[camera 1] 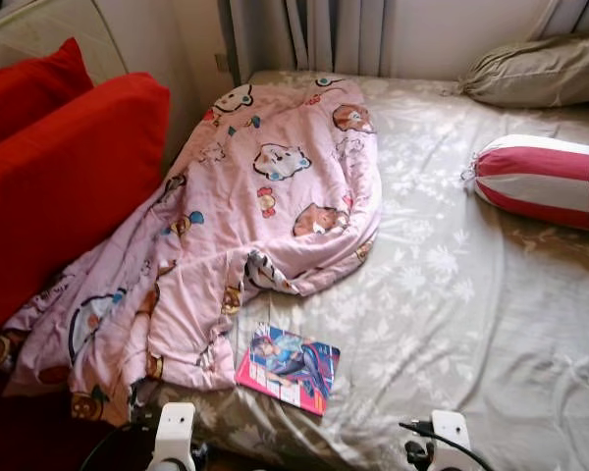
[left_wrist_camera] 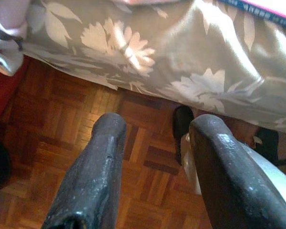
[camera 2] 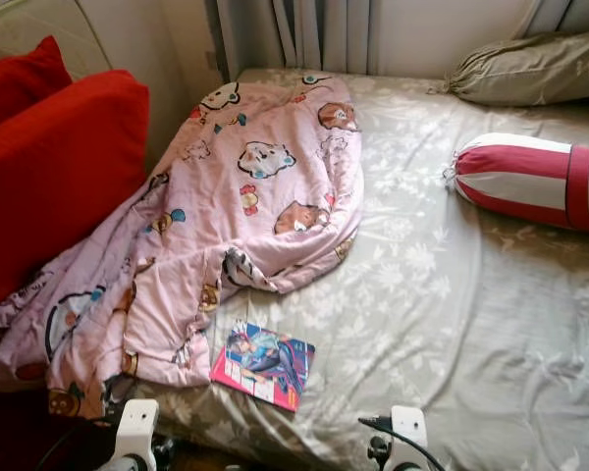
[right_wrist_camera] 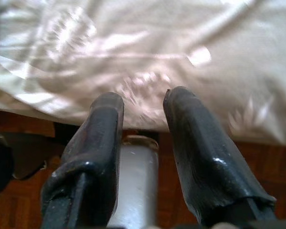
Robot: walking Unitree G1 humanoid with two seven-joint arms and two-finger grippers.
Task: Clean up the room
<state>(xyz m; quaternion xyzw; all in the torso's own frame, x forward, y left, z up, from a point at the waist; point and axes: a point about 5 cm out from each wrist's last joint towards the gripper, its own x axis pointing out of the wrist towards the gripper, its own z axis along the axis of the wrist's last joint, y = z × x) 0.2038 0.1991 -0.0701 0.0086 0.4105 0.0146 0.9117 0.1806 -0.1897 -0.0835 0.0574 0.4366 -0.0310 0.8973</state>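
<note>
Pink cartoon blanket point(camera 1: 236, 235) beside comic book point(camera 1: 289, 367) — cover text unreadable — both grippers point(left_wrist_camera: 152, 138) point(right_wrist_camera: 143, 107) parted, empty.

parquet floor point(left_wrist_camera: 62, 143), grey curtains point(camera 1: 319, 34), red sofa point(camera 1: 59, 177)

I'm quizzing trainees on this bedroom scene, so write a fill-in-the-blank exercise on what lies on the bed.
1. The pink cartoon blanket lies crumpled on the bed's ____ side, next to the red cushions.
2. The comic book lies near the bed's front edge, just beside the ____.
3. The bolster on the floral bedsheet has red and ____ stripes.
4. Below the left gripper, the floor is ____ parquet.

Missing words: left; blanket; white; wooden
</note>
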